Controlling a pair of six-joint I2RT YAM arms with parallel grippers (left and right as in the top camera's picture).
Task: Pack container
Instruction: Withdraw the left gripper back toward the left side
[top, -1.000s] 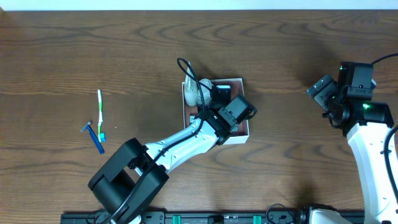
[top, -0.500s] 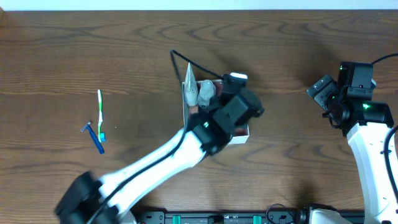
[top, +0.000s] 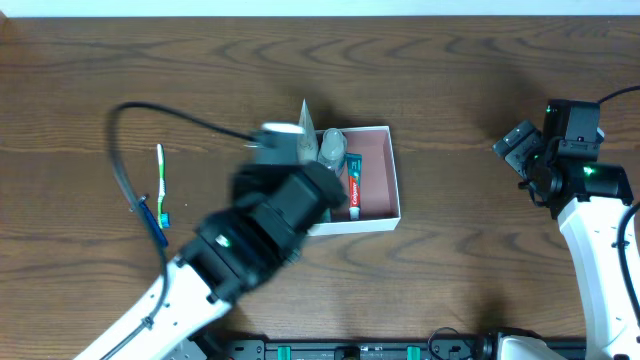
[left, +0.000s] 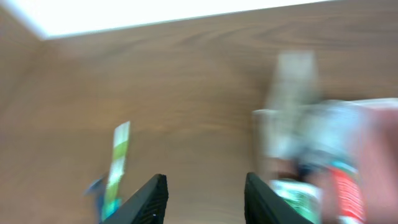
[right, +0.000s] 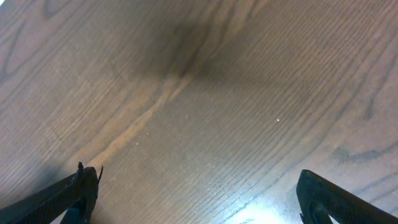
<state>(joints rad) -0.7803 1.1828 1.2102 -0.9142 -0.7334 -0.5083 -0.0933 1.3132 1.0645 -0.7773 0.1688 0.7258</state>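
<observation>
The shallow white-walled cardboard container (top: 379, 176) sits mid-counter (top: 480, 80), with a red toothpaste tube (top: 353, 186) inside. My left gripper (left: 205, 186) is parted and empty, and my right gripper (right: 198, 186) gapes wide. Next, I judge, comes the green-and-white toothbrush (top: 160, 180) at nine o'clock, which calls for a fine pinch.

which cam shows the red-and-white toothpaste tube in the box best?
Overhead: the red-and-white toothpaste tube lies sharp inside the shallow square cardboard box. Left wrist shows only a blurred red smear of it at lower right. Right wrist sees just the wooden table.
</observation>
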